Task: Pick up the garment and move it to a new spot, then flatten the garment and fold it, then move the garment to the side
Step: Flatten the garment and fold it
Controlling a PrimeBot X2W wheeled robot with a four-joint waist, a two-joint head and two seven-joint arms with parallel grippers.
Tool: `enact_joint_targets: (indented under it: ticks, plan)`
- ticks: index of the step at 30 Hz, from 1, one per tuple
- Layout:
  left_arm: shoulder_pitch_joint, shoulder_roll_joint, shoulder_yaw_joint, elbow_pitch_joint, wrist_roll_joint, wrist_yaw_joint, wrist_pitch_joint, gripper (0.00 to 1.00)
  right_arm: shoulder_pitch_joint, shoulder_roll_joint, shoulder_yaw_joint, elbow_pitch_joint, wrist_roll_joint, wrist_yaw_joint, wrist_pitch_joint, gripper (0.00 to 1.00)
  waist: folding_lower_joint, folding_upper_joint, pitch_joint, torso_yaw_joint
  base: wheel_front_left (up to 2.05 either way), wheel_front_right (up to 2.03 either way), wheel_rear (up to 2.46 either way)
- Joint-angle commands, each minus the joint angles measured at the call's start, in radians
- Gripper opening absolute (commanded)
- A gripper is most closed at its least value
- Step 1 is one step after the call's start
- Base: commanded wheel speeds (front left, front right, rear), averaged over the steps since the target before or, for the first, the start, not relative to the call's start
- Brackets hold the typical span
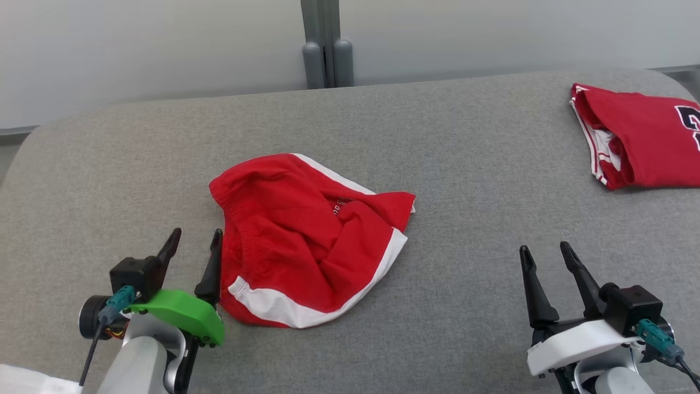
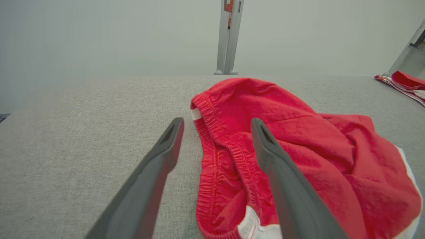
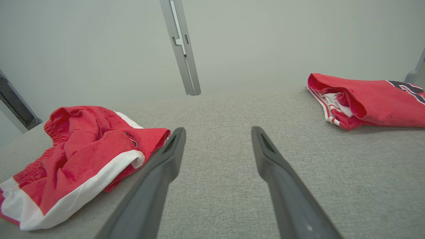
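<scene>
Shorts [image 1: 306,241] crumpled, logo [image 1: 343,206] unreadable; left pincer [image 1: 197,234] agape at waistband [image 2: 217,132].

The folded jersey [image 1: 640,137] at the far right runs off the head view's right edge, so its dark number [image 1: 690,125] is cut to an unreadable fragment. The small print [image 1: 343,206] on the red shorts [image 1: 306,241] sinks into a crease, too small to read. In the left wrist view, a finger of the left gripper [image 2: 216,121] covers part of the waistband [image 2: 207,156], and the bottom edge cuts off the shorts' near end.
</scene>
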Motion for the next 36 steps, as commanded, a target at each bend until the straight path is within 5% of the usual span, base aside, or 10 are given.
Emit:
enact_joint_targets:
  ticks: [1,11,18,36]
  plan:
    - [0.027,0.000,0.022,-0.032,0.011,0.009,-0.003,1.00,0.018,0.000,-0.003,-0.001,-0.006,-0.002,-0.003,1.00,0.0000,0.0000,-0.020,0.023,0.00,0.00,0.00]
    - [0.203,-0.017,0.176,-0.310,0.101,0.041,-0.003,1.00,0.042,0.000,-0.009,-0.013,-0.005,-0.002,-0.003,1.00,0.0000,0.0000,-0.050,0.051,0.00,0.00,0.00]
    - [0.329,-0.054,0.252,-0.462,0.132,0.024,-0.001,1.00,0.060,0.000,-0.013,-0.021,-0.003,-0.002,-0.003,1.00,0.0000,0.0000,-0.057,0.073,0.00,0.00,0.00]
    - [0.325,-0.098,0.248,-0.470,0.177,-0.001,-0.001,1.00,-0.052,-0.032,0.094,0.051,0.017,-0.002,-0.003,1.00,0.0000,0.0000,-0.029,0.125,0.00,0.00,0.00]
